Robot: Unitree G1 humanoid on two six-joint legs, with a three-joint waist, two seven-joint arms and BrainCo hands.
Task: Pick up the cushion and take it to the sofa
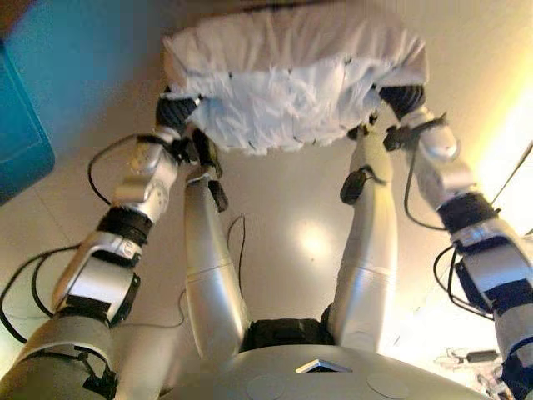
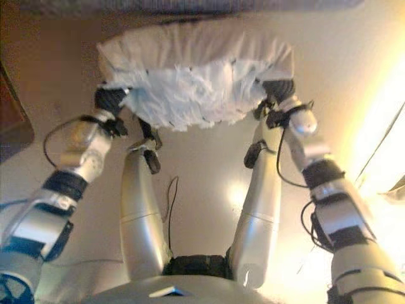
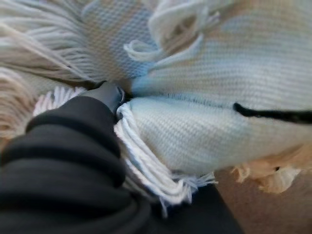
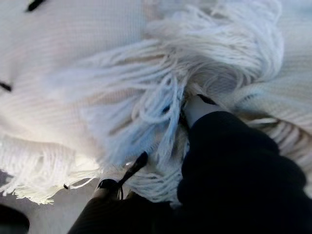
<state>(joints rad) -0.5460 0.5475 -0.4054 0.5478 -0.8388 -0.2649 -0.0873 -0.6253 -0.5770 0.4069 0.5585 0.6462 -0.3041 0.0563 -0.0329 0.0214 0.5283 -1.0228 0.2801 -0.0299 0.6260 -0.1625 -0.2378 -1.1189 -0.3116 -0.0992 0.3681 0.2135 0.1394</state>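
Note:
A white knitted cushion point(image 1: 291, 75) with long fringes and small black marks is held up off the floor between my two hands. My left hand point(image 1: 175, 108) presses into its left end and my right hand point(image 1: 404, 98) into its right end. Only the dark ribbed covers show there. In the left wrist view the cover point(image 3: 63, 161) is buried in the cushion's point(image 3: 219, 97) fringe. In the right wrist view the cover point(image 4: 239, 170) sinks into the cushion's point(image 4: 73, 73) tassels.
A teal object point(image 1: 25, 108) stands on the beige floor at the left. A dark grey edge point(image 2: 190, 5) runs along the top of the right eye view, just past the cushion. Bright glare lies on the floor at the right.

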